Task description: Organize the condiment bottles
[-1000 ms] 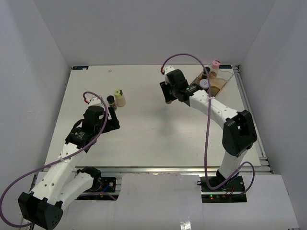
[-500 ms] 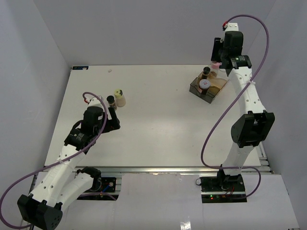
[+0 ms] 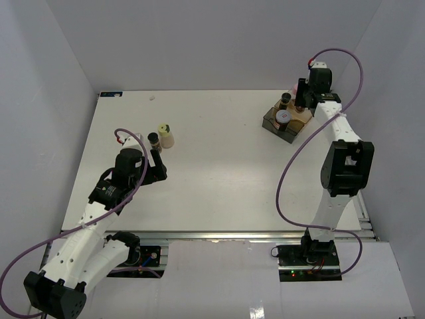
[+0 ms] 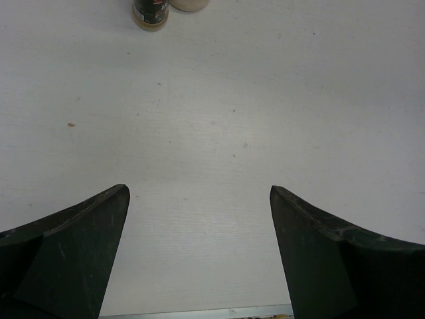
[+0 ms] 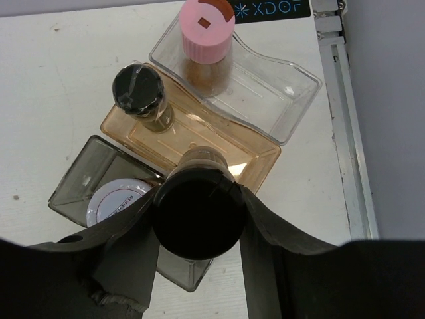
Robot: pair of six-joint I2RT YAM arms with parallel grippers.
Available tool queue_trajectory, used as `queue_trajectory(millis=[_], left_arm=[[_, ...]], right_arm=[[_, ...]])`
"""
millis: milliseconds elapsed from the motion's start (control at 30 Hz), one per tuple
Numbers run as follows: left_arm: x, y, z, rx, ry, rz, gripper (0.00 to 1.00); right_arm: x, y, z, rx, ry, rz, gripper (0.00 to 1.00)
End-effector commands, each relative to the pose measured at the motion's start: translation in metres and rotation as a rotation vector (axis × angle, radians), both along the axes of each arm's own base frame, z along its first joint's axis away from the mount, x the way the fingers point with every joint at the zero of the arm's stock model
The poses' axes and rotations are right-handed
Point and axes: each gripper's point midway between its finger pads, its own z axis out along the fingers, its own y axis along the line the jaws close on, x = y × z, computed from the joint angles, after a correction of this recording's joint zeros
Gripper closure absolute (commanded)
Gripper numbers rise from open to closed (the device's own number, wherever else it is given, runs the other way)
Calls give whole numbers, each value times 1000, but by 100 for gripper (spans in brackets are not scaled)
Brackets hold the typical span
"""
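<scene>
My right gripper (image 5: pixel 199 219) is shut on a dark bottle with a black cap (image 5: pixel 198 211), held above the near end of an amber tray (image 5: pixel 262 156). A small black-capped bottle (image 5: pixel 138 90) stands in that tray. In the clear tray (image 5: pixel 279 93) behind it stands a pink-capped bottle (image 5: pixel 206 30). A white-capped jar (image 5: pixel 119 199) sits in a smoky grey tray (image 5: pixel 86 176). At the table's left, a dark bottle (image 3: pixel 154 139) and a cream bottle (image 3: pixel 165 135) stand together. My left gripper (image 4: pixel 198 193) is open and empty just short of them.
The three trays (image 3: pixel 287 119) sit side by side at the back right corner. The table's metal right edge rail (image 5: pixel 348 133) runs close beside them. White enclosure walls stand on three sides.
The right arm swung from the table's middle to the back right corner, rose high, then came down over the trays with the bottle. The left arm has barely moved.
</scene>
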Motion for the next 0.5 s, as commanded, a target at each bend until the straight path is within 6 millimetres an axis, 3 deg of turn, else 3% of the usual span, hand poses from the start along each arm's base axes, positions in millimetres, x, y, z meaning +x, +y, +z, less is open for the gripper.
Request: queue_trajectory(millis=[0,67,100,467], left_arm=[[2,-2,4,-8,-22,-14,2],[2,-2,3,-6,-18,-14,2],[2,-3,2,-7,-16,-15,2],[2,-2,-1,0,-5,-12,2]], right_arm=[[29,1,13,-5,-131,20,92],[35,-2,7,-5,-136,16,92],[37,-15,6,-6,-143,-3,92],[53,-10,-32,28,-112,21,92]])
